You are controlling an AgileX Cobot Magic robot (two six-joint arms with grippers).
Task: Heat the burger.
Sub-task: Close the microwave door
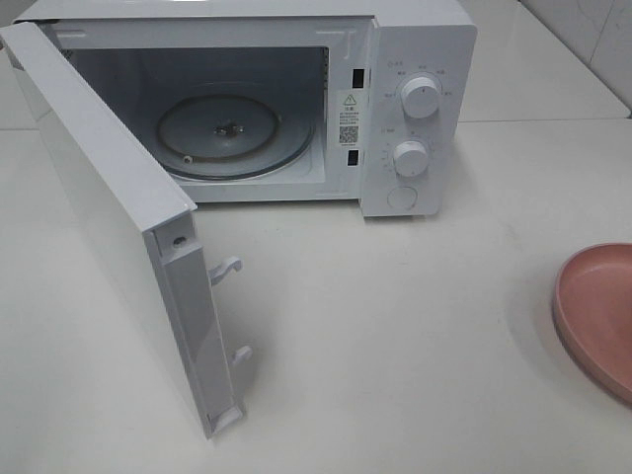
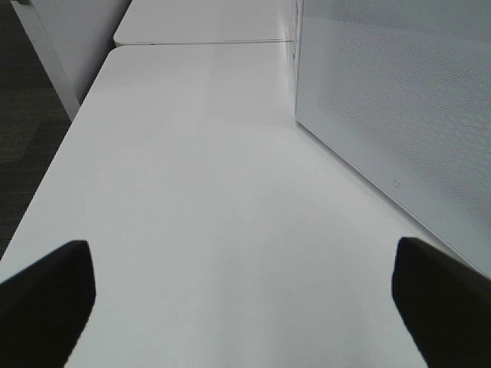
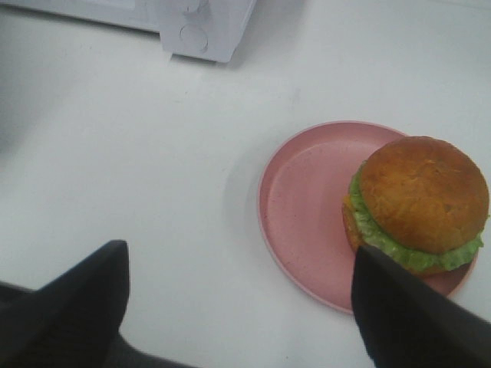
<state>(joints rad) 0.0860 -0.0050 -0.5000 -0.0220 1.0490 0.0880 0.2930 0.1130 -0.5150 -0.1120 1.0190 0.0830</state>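
With the microwave [image 1: 247,109] door swung wide, the right hand [image 3: 238,307], open and empty, should straddle the burger [image 3: 418,203] on the pink plate [image 3: 303,207], gripping gently; the left hand [image 2: 242,295] waits open, empty.

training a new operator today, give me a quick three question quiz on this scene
1. True or false: the microwave door is shut.
2. What does the burger sit on?
   A. the turntable
   B. the pink plate
   C. the bare table
3. Fill in: the right pincer is ____ and holds nothing.

Key:
1. False, it stands wide open.
2. B, toward one edge of it.
3. open.
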